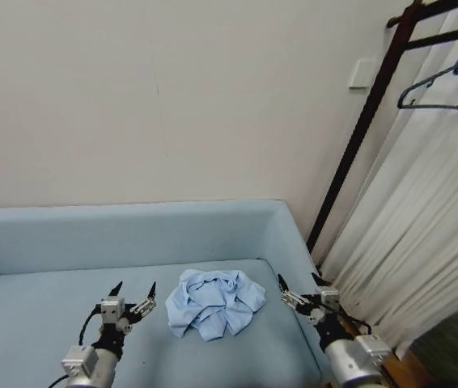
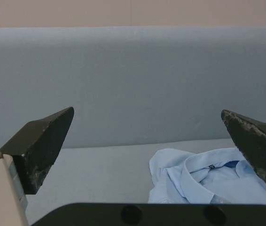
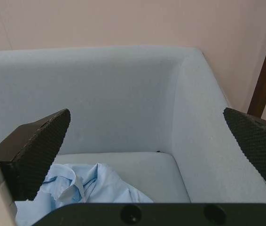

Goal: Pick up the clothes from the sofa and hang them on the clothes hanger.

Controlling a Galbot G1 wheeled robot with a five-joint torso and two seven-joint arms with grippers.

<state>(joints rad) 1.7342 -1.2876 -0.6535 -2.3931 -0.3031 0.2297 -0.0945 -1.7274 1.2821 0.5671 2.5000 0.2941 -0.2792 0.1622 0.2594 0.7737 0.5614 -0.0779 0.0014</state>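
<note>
A crumpled light blue shirt point(image 1: 215, 303) lies on the seat of a pale blue sofa point(image 1: 132, 234), toward its right end. My left gripper point(image 1: 134, 291) hovers open just left of the shirt point(image 2: 213, 176), fingers spread wide. Over the sofa's right armrest my right gripper point(image 1: 299, 284) is open too, just right of the shirt point(image 3: 83, 188). A dark empty hanger point(image 1: 438, 87) hangs from a dark wooden clothes rack point(image 1: 358, 133) at the upper right.
A white curtain point(image 1: 423, 234) hangs behind the rack on the right. The beige wall point(image 1: 172, 97) rises behind the sofa, with a white wall plate point(image 1: 362, 73) near the rack pole. The sofa seat to the left of the shirt is bare.
</note>
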